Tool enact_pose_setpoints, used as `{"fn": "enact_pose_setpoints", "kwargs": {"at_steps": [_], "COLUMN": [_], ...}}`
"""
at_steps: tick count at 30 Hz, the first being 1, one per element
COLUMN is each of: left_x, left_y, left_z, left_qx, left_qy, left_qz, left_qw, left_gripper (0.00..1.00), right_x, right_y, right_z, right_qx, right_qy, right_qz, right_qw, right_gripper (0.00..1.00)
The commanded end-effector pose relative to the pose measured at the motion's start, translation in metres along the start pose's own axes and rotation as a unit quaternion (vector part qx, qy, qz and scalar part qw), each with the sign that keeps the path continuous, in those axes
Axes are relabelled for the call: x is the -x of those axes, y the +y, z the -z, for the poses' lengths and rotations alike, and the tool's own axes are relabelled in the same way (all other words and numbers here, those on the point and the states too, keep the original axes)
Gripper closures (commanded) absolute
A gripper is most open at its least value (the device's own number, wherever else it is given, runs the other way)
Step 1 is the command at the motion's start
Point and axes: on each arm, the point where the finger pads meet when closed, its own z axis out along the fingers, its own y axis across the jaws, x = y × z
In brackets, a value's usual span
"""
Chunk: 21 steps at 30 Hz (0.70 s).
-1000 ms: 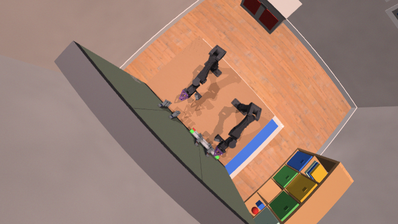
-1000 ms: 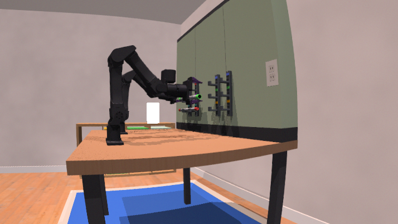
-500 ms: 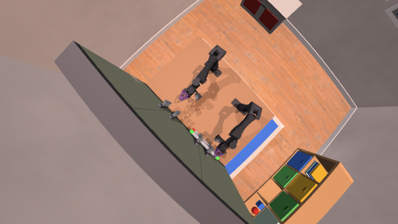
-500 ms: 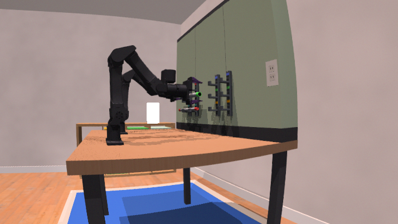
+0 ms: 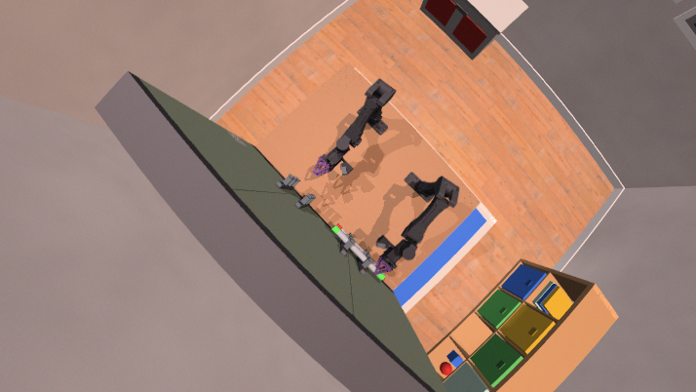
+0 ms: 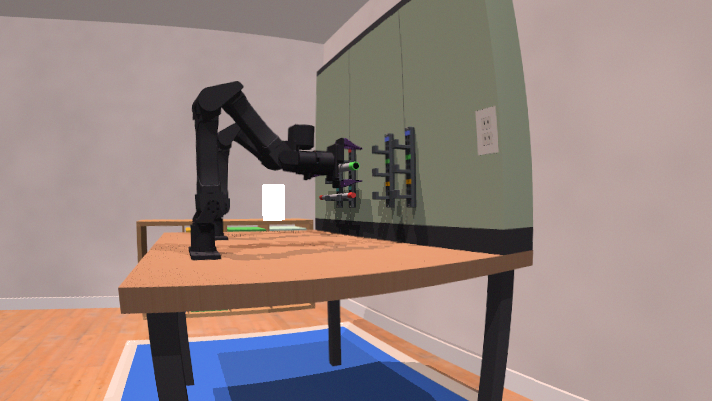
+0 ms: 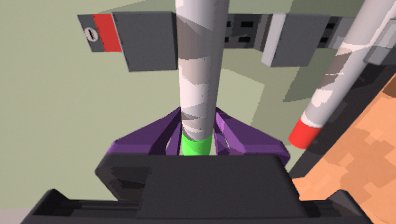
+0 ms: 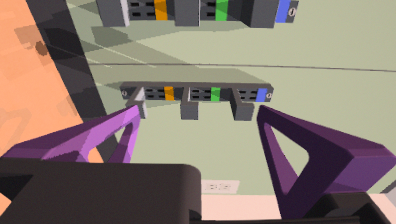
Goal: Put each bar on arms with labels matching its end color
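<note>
Item, left pincer (image 5: 383, 266) (image 7: 198, 111): closed to the thickness of a bar and gripping the green-ended metal bar (image 5: 358, 251) (image 6: 346, 166) (image 7: 197, 70) close to one painted end; the bar crosses in front of the left rack (image 6: 353, 156) (image 7: 245, 45), between its top and middle arms in the left wrist view; whether its far end bears on anything cannot be told.

Item, right pincer (image 5: 321, 167) (image 6: 360, 165) (image 8: 197, 107): spread wide, nothing in it, facing the right rack (image 5: 306, 200) (image 6: 410, 145) (image 8: 180, 86) above the worktop (image 5: 292, 141) (image 6: 299, 264).

Item, red-ended metal bar (image 5: 339, 226) (image 6: 335, 197) (image 7: 334, 85): lower on the left rack, under its companion; free of both pincers.

Step in hand, by judgement: getting the green-ended bar off the left rack; best done with the right pincer closing near the other end, both arms then lifting together and drawing straight out past the arm tips; a one-ended lift may tip the bar or snag it; keep it level to the right rack's middle pair, centre it, lower before releasing.

Labels: right rack, blue over green (image 8: 215, 94) over orange; left rack, red (image 7: 107, 32) uppermost, evidently the red-ended bar's destination; no brand or lettering legible; wall outlet (image 6: 486, 130) (image 8: 220, 186) likewise without readable marking.

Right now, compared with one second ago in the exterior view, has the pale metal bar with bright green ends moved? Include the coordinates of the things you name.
Yes: the pale metal bar with bright green ends (image 5: 357, 251) (image 6: 346, 166) (image 7: 197, 75) has risen, judged against the white wall outlet (image 6: 493, 145) (image 8: 231, 186).
</note>
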Motion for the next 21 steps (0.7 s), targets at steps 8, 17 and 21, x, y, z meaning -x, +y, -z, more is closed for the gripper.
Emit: {"fn": "enact_pose_setpoints", "kwargs": {"at_steps": [8, 17, 21], "left_x": [0.001, 0.001, 0.001], "left_y": [0.042, 0.035, 0.034], "left_z": [0.019, 0.027, 0.029], "left_qx": [0.059, 0.059, 0.059], "left_qy": [-0.003, -0.003, -0.003], "left_qz": [-0.001, -0.001, -0.001], "left_qw": [0.998, 0.998, 0.998], "left_gripper": [1.00, 1.00, 1.00], "right_x": [0.002, 0.002, 0.002], "right_y": [-0.004, -0.004, -0.004], "right_z": [0.000, 0.000, 0.000], "right_qx": [-0.010, -0.010, -0.010], "right_qy": [0.000, 0.000, 0.000], "right_qz": [-0.003, -0.003, -0.003], "right_qw": [1.000, 1.000, 1.000], "right_gripper": [0.00, 0.00, 0.00]}}
